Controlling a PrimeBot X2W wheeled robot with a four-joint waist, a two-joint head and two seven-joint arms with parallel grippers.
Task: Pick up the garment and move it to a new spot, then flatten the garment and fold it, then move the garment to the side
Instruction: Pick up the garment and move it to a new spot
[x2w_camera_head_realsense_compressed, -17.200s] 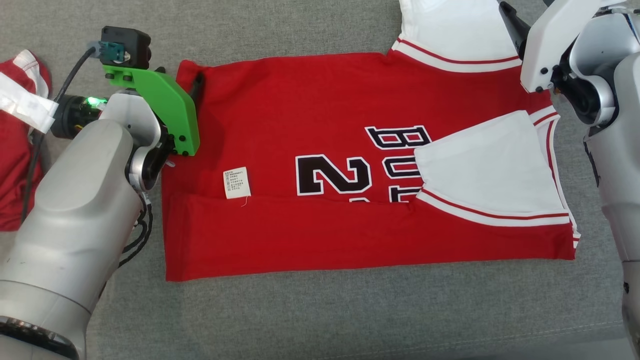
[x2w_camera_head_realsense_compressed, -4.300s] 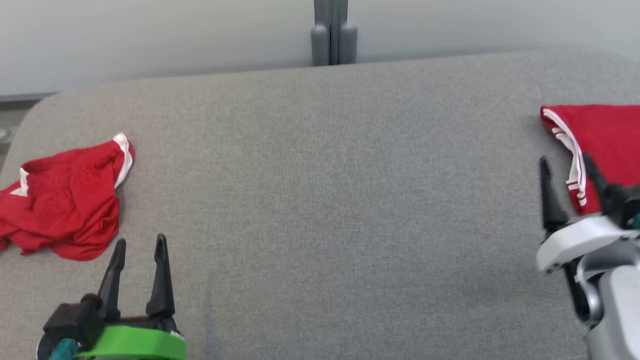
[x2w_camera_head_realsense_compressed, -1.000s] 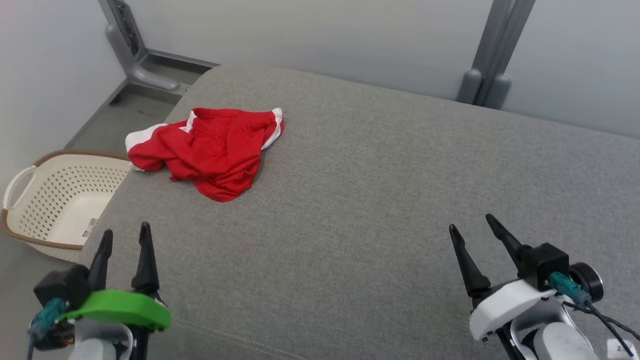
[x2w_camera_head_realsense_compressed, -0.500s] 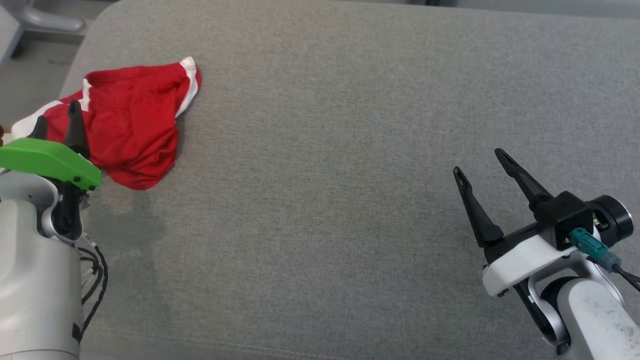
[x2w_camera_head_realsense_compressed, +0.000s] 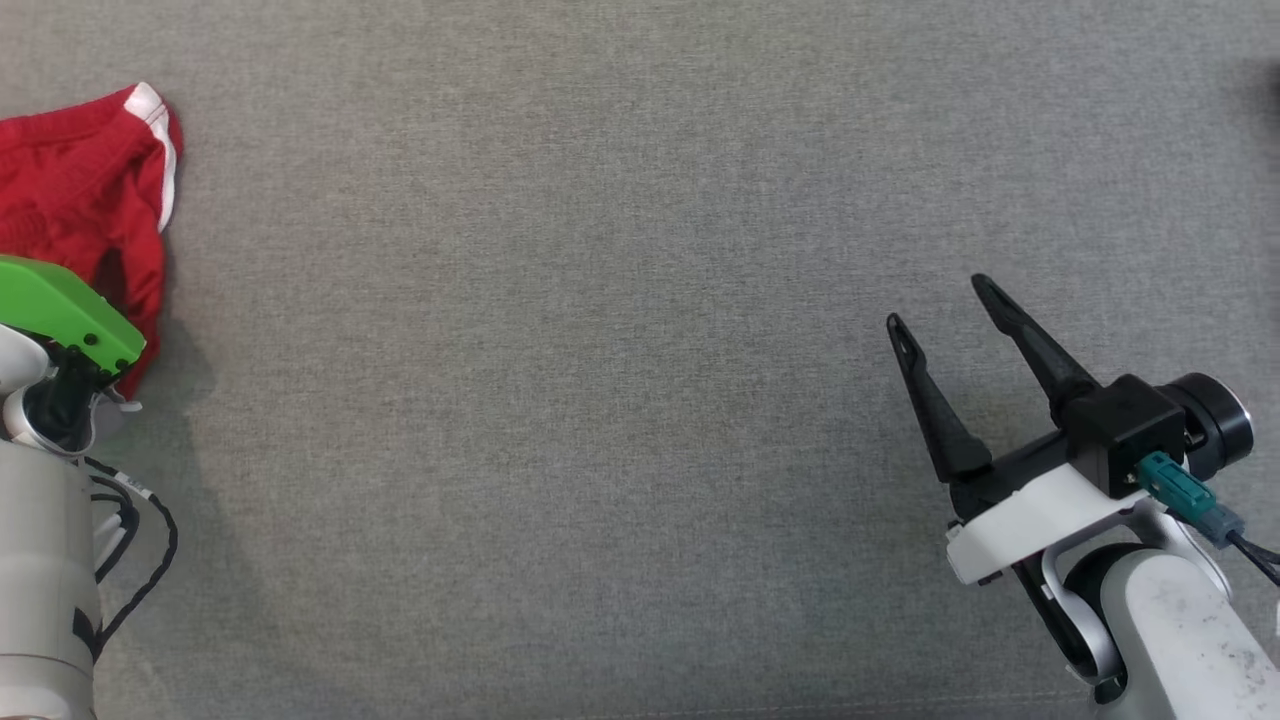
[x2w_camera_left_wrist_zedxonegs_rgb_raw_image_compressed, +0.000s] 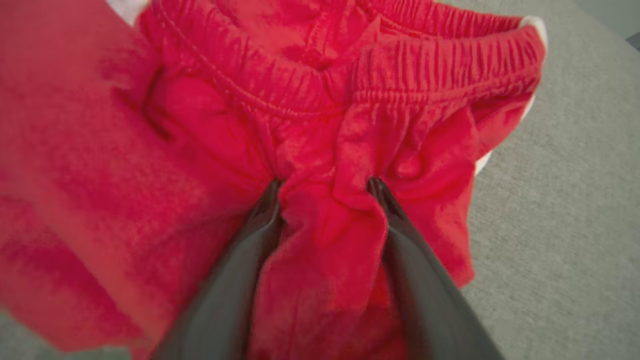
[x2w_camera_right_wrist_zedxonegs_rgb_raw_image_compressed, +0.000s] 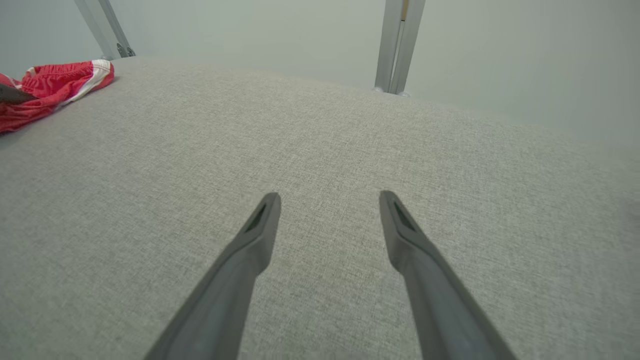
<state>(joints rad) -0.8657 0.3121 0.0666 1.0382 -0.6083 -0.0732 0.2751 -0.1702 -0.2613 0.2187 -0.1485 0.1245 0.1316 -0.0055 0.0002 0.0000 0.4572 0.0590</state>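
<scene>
Shorts (x2w_camera_left_wrist_zedxonegs_rgb_raw_image_compressed: 320, 125), crumpled at the left edge of the couch (x2w_camera_head_realsense_compressed: 600, 400), now have the left hand (x2w_camera_left_wrist_zedxonegs_rgb_raw_image_compressed: 325, 187) pressed into them, its fingers apart astride a bunched fold and just starting to close, so the pickup is beginning, while the right hand (x2w_camera_head_realsense_compressed: 936, 301) waits open.

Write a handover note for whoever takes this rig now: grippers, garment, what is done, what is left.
Left gripper: jaws apart, pressed into the crumpled red elastic-waist shorts with white trim, a fold between them, not clamped.
Right gripper: open, empty, above the grey fabric surface.
Shorts: at the surface's left side.
Done: reach only.
Left: grip, move, flatten, fold, set aside.
</scene>
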